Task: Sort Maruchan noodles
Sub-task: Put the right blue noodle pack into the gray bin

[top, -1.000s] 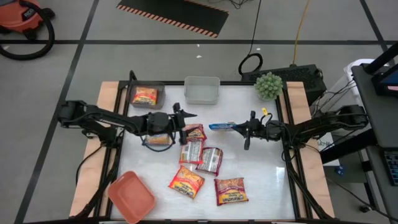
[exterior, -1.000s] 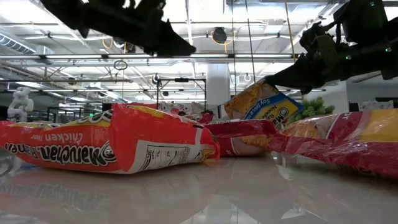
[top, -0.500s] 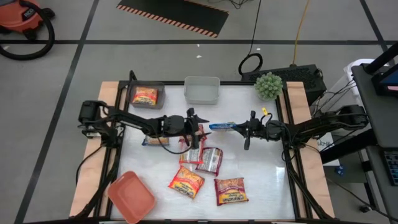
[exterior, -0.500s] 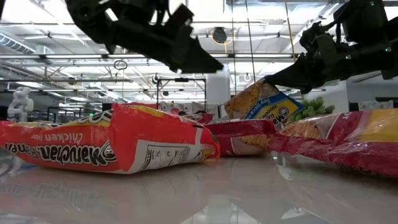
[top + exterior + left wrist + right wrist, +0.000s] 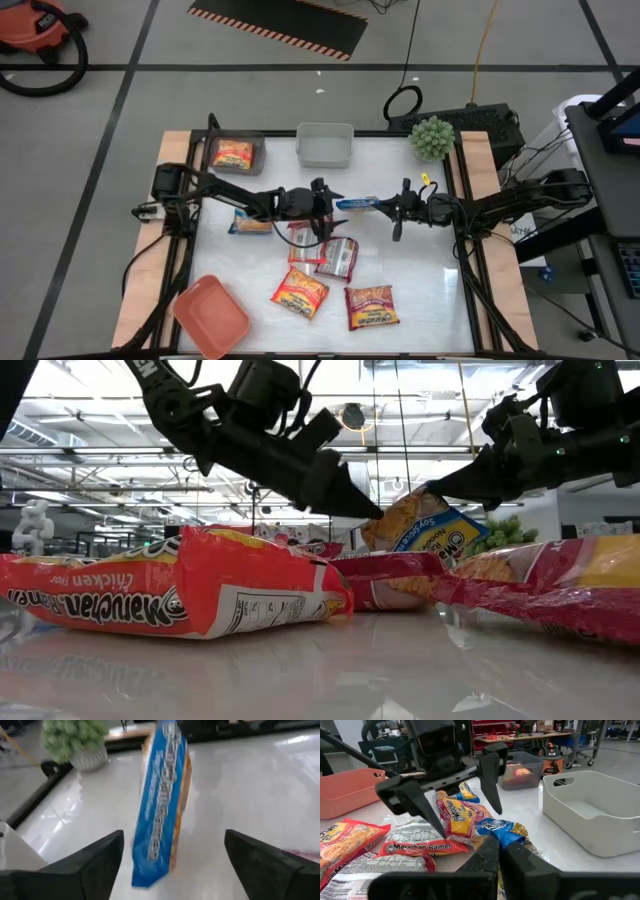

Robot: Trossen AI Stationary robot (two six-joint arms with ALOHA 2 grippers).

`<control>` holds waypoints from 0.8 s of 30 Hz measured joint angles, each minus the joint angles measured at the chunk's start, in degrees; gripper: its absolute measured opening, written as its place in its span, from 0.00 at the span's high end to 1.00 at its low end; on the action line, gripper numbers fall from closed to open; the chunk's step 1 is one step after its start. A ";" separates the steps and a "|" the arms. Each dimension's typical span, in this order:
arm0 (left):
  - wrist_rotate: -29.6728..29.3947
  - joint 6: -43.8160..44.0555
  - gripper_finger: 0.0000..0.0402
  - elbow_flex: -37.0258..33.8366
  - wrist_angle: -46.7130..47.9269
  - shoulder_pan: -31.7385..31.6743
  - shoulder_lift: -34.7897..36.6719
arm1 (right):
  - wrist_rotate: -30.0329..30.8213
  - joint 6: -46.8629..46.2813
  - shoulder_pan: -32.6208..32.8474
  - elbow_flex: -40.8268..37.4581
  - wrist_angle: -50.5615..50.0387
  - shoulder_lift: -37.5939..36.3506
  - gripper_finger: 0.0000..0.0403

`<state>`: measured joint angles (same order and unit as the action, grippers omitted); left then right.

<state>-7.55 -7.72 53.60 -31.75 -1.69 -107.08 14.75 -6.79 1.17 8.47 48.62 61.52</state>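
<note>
A blue-and-yellow noodle packet hangs edge-on above the table's middle, held by my right gripper, which is shut on it. My left gripper is open and level, just short of the packet's free end; in its wrist view the packet stands ahead between the two spread fingers, untouched. Several orange-red and silvery-pink packets lie flat on the table below and nearer. Another blue packet lies under the left arm. One orange packet sits in the grey bin. My right gripper pinches the blue-and-yellow packet by its crinkled end, the end toward the table's right. The fingers come level from the right, along the packet's length. The packet sticks out toward the left gripper, standing on edge, and looks lifted off the table.
A clear bin and a grey bin stand at the far edge, with a small green plant at the far right. A salmon-red bin sits at the near left corner. Bare table lies right of the packets.
My left arm has reached toward the table's right, its open gripper closing on the free end of the held blue packet. That move uncovered the blue packet lying on the table at left. My right gripper and its packet have stayed still.
</note>
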 joint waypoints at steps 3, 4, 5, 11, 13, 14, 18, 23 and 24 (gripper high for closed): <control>0.02 0.37 0.10 0.04 -2.01 -0.49 -1.10 | -0.02 0.00 0.00 0.00 0.02 0.18 1.00; 0.02 0.42 0.10 0.07 -2.22 -0.70 -1.35 | -0.03 0.00 0.00 0.00 -0.03 0.22 1.00; 0.03 0.63 0.10 0.02 -2.50 -0.90 -1.76 | -0.03 -0.01 0.00 0.00 0.00 0.26 1.00; 0.09 1.45 0.10 -0.02 -6.45 -1.58 -4.62 | -1.57 -0.01 0.05 0.04 0.06 0.66 1.00; 0.56 1.41 0.10 -0.02 -6.94 -1.62 -5.17 | -1.66 -0.02 0.07 0.04 0.09 0.68 1.00; 1.30 1.25 0.10 -0.02 -7.81 -1.62 -5.55 | -1.64 0.00 0.07 0.04 0.24 0.68 1.00; 3.48 1.00 0.11 0.01 -9.43 -1.61 -6.98 | -1.64 0.00 0.07 0.04 0.41 0.66 1.00; 3.47 1.40 0.19 0.17 -10.28 -2.18 -7.18 | -1.64 0.00 0.07 0.04 0.43 0.67 1.00; 3.46 1.43 0.21 0.17 -10.37 -2.27 -7.17 | -1.64 0.00 0.07 0.04 0.43 0.67 1.00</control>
<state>-4.09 -6.28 53.78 -42.12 -3.97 -114.26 13.10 -6.79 1.23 8.51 49.06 62.19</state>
